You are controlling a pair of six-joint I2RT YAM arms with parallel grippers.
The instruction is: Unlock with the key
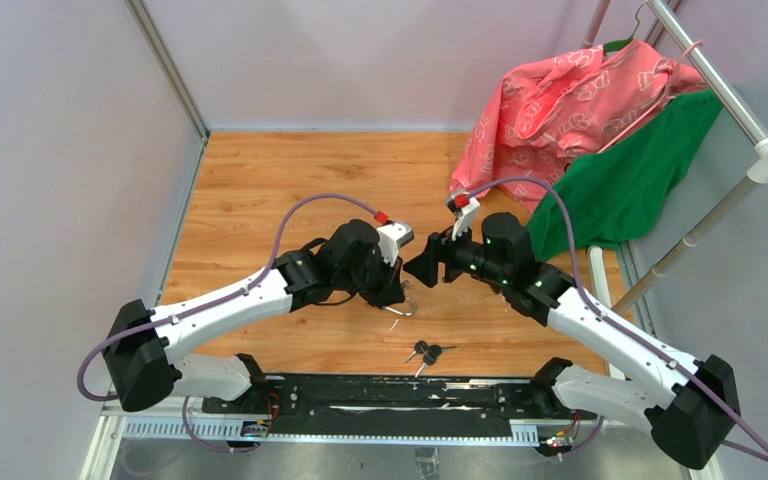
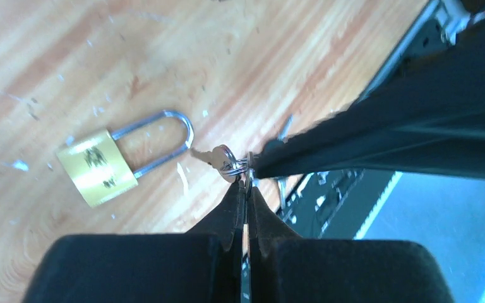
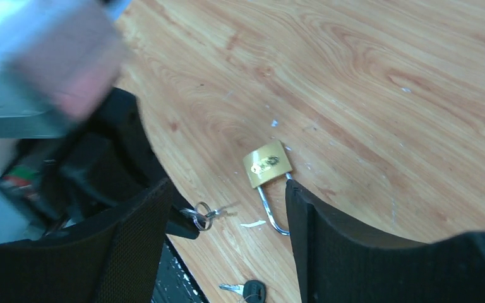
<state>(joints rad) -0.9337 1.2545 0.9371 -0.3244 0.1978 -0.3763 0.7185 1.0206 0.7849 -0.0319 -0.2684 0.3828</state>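
top / arms: reaching in to mid worktop (image 1: 260, 180), wrists nose to nose, probably so one can steady while the other works.
top / left pincer (image 1: 403, 296): well above the wood, tip tucked under its own wrist, state unreadable from here.
top / right pincer (image 1: 423, 268): facing the left one, just beside it.
top / spare keys (image 1: 426, 351): flat near the front rail, apart from both pincers.
top / clutter: pink garment (image 1: 570, 100) and green garment (image 1: 630, 185), far right, well apart from the work.
left wrist / left pincer: pressed together, pinching the split ring (image 2: 240, 166), not the key itself.
left wrist / key (image 2: 213, 156): hanging off that ring, tip toward the shackle (image 2: 164, 136), near it but apart. Likely floppy and hard to aim.
left wrist / padlock (image 2: 98, 169): brass, lying flat on the worktop, shackle looking seated. Keyhole not visible, presumably at the end away from the key.
right wrist / right pincer: spread wide, holding nothing, padlock framed between the fingers and lower down. Probably lined up to clamp the body.
right wrist / ring: just beside the right pincer's left finger, gripped only by the left tip.
step (judged): key secured, lock not yet held, nothing inserted.
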